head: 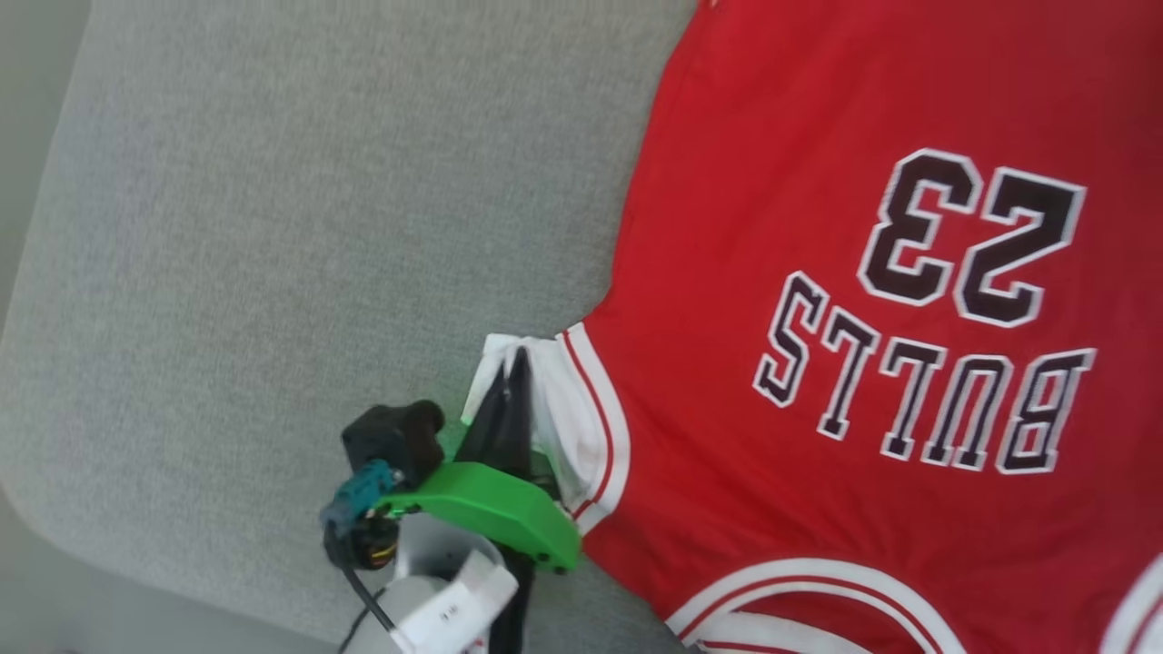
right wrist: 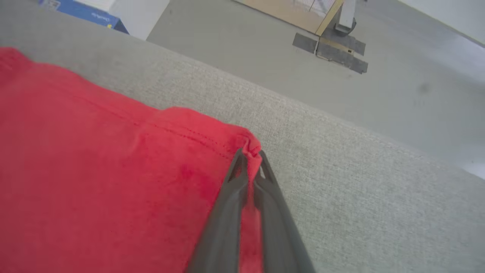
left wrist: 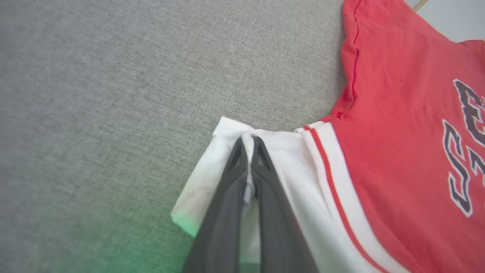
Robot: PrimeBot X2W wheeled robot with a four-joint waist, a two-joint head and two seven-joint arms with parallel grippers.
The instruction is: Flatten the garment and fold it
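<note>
Left gripper closed tight on the jersey's white sleeve. Right gripper pinches a red hem corner near a cushion edge. I judge the jersey runs collar-near to hem-far, its body rightward of the left fingers.

A grey woven surface stands on pale grey floor.

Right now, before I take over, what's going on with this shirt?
The red garment lies lettering-up on a grey padded surface. The left gripper has its jaws shut on the white sleeve at its edge; the right gripper has its jaws shut on a red hemmed corner. The body looks mostly flat, with no fold made yet.
</note>
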